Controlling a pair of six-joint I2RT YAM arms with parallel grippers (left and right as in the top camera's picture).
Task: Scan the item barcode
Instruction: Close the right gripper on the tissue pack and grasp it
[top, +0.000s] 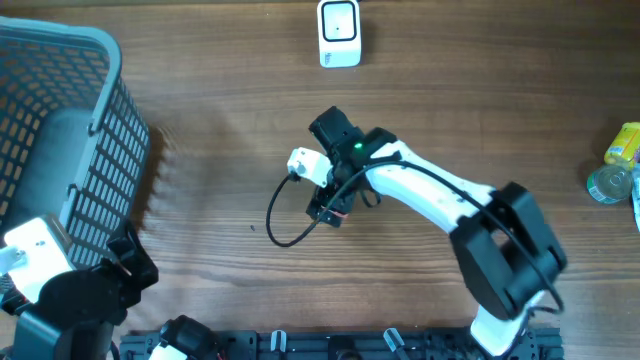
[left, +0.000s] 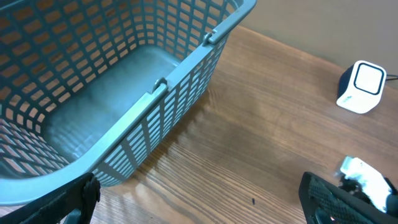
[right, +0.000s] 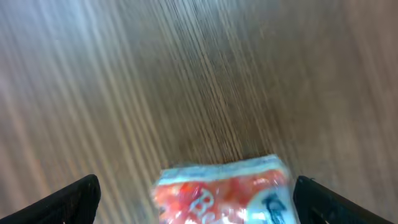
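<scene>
— Where's the item?
— Red, white and blue packet (right: 221, 190), blurred, low in the right wrist view over the bare table (right: 186, 74). From overhead it's hidden under the right gripper (top: 325, 168), mid-table.
— Gripped?
— No. Jaws stand wide, a clear gap only to the left of the packet in the wrist view. Can't tell whether it lies flat on the wood.
— The other arm?
— Left gripper (left: 202, 202) is spread wide too, nothing in it, hanging just beside the blue basket (left: 186, 68) at the near left.
— And the reader?
— White scanner (top: 339, 33) at the far edge, well apart from the packet. No barcode shows on the part I can see.
— Progress, then?
— Early, I'd judge. The arm is over the packet. Closing on it, lifting, carrying it to the scanner and presenting the code are all left. A yellow pack (top: 625, 143) waits at the right edge.
</scene>
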